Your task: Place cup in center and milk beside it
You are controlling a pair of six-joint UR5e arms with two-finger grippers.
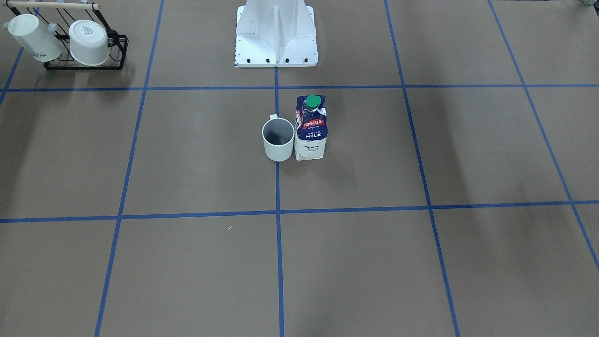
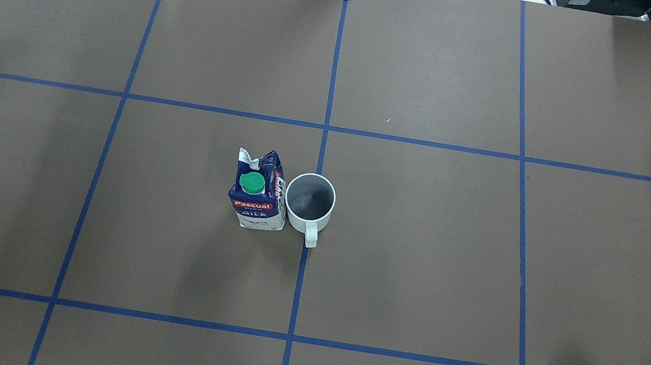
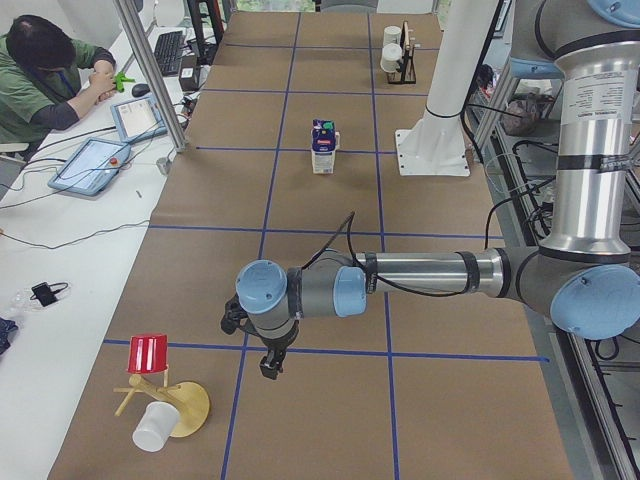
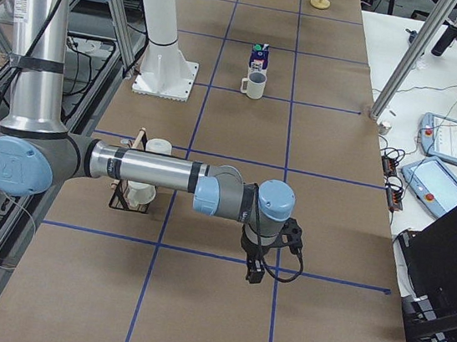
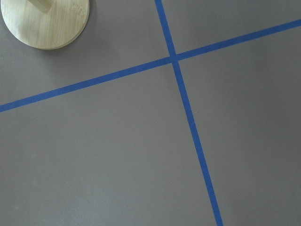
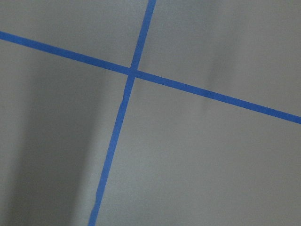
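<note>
The plain white cup (image 1: 278, 140) stands upright on the center (image 1: 355, 154), on the blue tape line that splits it. It also shows in the overhead view (image 2: 309, 201), handle toward the robot. The milk (image 1: 310, 128) stands upright right beside it, touching or nearly so, on the robot's left side (image 2: 259, 191). Both show far off in the exterior right view: cup (image 4: 255, 84), milk (image 4: 259, 58). My left gripper (image 3: 270, 365) and right gripper (image 4: 254, 274) hover over the table's two ends, far from both. I cannot tell whether they are open or shut.
A black rack (image 1: 86, 47) with two white cups stands at the robot's right, near the right arm (image 4: 138, 184). A wooden stand (image 3: 165, 400) with a red cup and a white cup is near the left gripper. The robot base (image 1: 276, 37) is behind the center.
</note>
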